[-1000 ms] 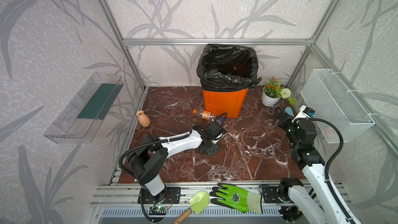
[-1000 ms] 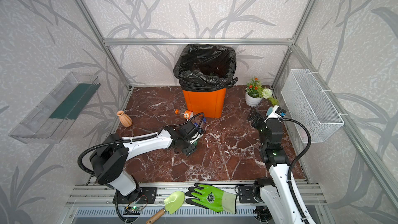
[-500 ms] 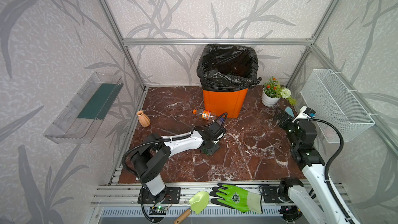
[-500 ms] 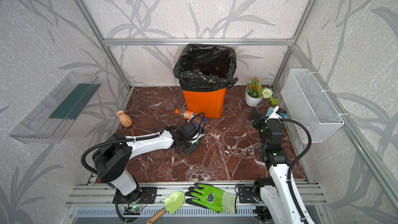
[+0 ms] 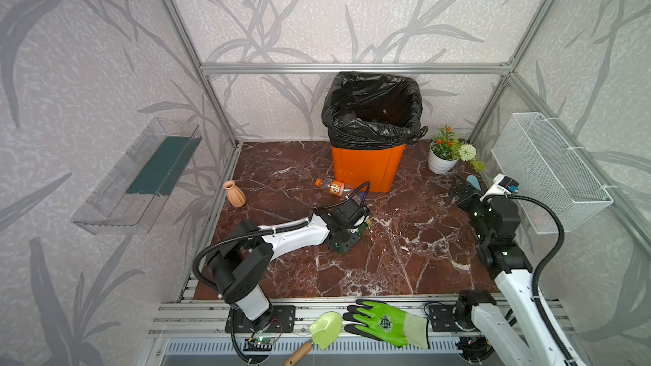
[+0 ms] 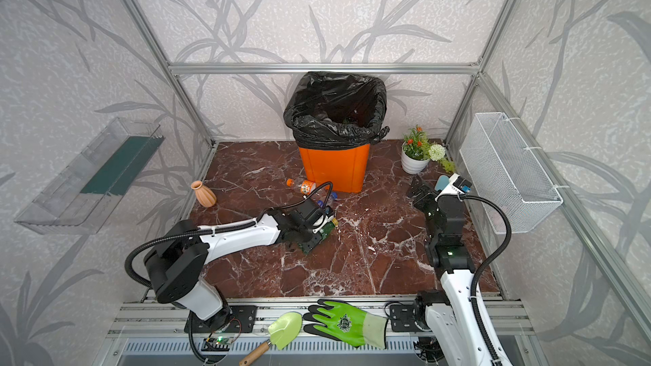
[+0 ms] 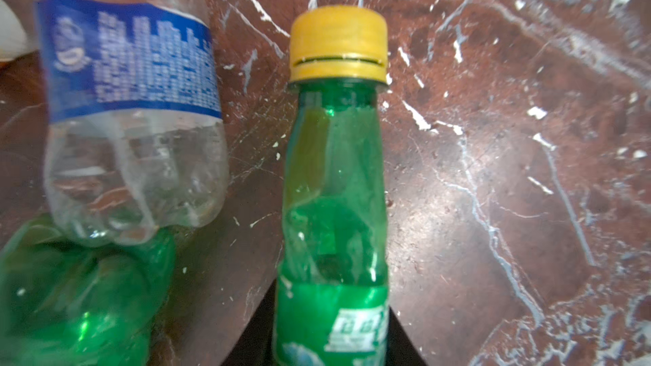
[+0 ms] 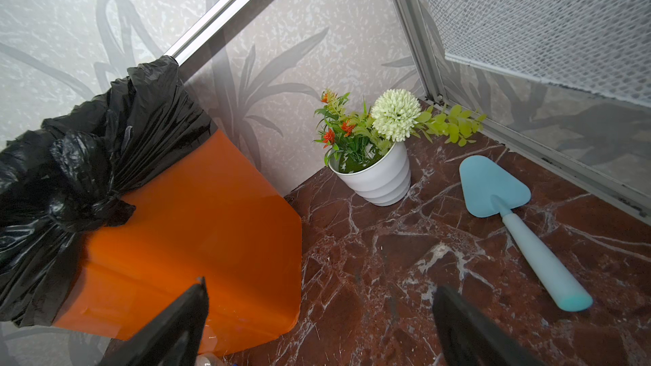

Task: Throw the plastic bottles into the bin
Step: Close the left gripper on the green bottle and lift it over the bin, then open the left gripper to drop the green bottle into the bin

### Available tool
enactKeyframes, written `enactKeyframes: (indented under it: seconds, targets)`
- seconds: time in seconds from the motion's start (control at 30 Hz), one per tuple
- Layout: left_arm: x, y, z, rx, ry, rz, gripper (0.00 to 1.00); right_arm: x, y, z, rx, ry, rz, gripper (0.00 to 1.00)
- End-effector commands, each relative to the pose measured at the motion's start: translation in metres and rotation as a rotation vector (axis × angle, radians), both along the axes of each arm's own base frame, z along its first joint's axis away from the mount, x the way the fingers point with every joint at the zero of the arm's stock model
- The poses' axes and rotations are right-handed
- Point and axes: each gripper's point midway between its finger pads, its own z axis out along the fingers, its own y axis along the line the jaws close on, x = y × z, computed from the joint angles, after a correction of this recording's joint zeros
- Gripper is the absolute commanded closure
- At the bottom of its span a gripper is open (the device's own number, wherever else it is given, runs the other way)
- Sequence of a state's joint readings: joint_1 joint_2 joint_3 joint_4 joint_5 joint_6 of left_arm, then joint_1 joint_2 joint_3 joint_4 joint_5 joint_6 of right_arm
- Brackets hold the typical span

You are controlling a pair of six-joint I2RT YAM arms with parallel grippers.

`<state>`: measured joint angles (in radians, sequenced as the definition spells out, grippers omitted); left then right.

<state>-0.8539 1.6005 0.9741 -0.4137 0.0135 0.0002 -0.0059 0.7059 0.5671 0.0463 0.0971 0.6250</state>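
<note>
My left gripper point(image 7: 331, 297) is clamped tight on the green bottle with the yellow cap point(image 7: 334, 177). Its dark fingers point(image 7: 253, 332) pinch the labelled body on both sides, and the neck and cap stick out ahead of them. The bottle sits low over the marble floor point(image 7: 510, 170); I cannot tell whether it rests on it. Just beside it lie a clear bottle with a blue label point(image 7: 130, 117) and, against that one's base, a crumpled green bottle point(image 7: 81, 293). An orange-capped bottle point(image 5: 333, 186) lies nearer the bin point(image 5: 366, 167), which stands at the back wall, apart from my grip. In both top views my left arm stretches low and nearly flat from its front base to mid-floor, with the wrist turned down.

My right gripper point(image 8: 320, 297) stands wide open with nothing between its jaws. It is raised on an upright arm at the right side and faces the bin's corner, the white flower pot point(image 8: 380, 181) and a blue trowel point(image 8: 493, 184).
</note>
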Motion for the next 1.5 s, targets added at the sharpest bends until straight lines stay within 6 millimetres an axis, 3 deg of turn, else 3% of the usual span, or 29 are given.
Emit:
enactKeyframes:
  seconds: [0.0,0.07,0.2,0.3,0.43,0.57,0.63,0.67,0.77,0.87,0.9,0.93,1.0,1.03,1.13,1.23,1.33,1.47]
  targets:
    - [0.008,-0.011,0.058,-0.166,-0.119,0.025,0.73,-0.002,-0.004,0.0,0.004,-0.007,-0.021,0.01]
    - [0.013,-0.009,0.095,-0.247,-0.208,0.049,0.74,-0.003,-0.005,-0.001,0.003,-0.007,-0.025,0.01]
    - [0.021,0.016,0.195,-0.453,-0.488,0.155,0.75,-0.003,-0.006,-0.002,0.003,-0.01,-0.03,0.01]
    - [0.019,0.058,0.28,-0.6,-0.756,0.275,0.75,-0.003,-0.006,-0.002,0.034,-0.017,-0.038,0.01]
    - [-0.002,0.114,0.384,-0.748,-1.091,0.356,0.75,-0.003,-0.006,0.001,0.042,-0.027,-0.039,0.01]
    - [-0.019,0.138,0.455,-0.916,-1.288,0.358,0.75,-0.002,-0.006,0.002,0.057,-0.038,-0.037,0.01]
    - [-0.01,0.132,0.477,-0.99,-1.319,0.336,0.75,-0.002,-0.005,0.003,0.071,-0.044,-0.035,0.01]
    - [-0.002,0.126,0.485,-1.01,-1.314,0.32,0.75,-0.002,-0.004,0.003,0.074,-0.045,-0.03,0.01]
    - [0.052,0.087,0.494,-0.998,-1.193,0.264,0.75,-0.002,0.0,0.007,0.08,-0.057,-0.006,0.0]
    - [0.116,0.033,0.484,-0.903,-0.995,0.226,0.73,-0.006,0.002,0.011,0.063,-0.06,0.009,0.0]
    - [0.134,0.015,0.478,-0.871,-0.919,0.206,0.67,-0.009,0.002,0.011,0.052,-0.055,0.007,0.0]
    - [0.151,-0.001,0.469,-0.836,-0.842,0.206,0.54,-0.011,0.0,0.011,0.043,-0.05,0.002,0.01]
    - [0.176,-0.015,0.458,-0.795,-0.751,0.244,0.3,-0.017,-0.002,0.012,0.024,-0.048,-0.013,0.01]
    - [0.183,-0.018,0.458,-0.79,-0.736,0.264,0.24,-0.019,-0.004,0.013,0.017,-0.049,-0.02,0.01]
    - [0.191,-0.021,0.467,-0.808,-0.764,0.27,0.01,-0.022,-0.005,0.017,-0.018,-0.055,-0.019,0.01]
    - [0.185,-0.014,0.485,-0.847,-0.835,0.266,0.01,-0.02,-0.002,0.018,-0.029,-0.048,0.0,0.01]
    - [0.174,-0.008,0.49,-0.872,-0.877,0.25,0.01,-0.016,0.0,0.015,-0.017,-0.04,0.013,0.01]
    - [0.163,0.004,0.469,-0.881,-0.911,0.267,0.01,-0.01,0.004,0.011,0.008,-0.036,0.035,0.01]
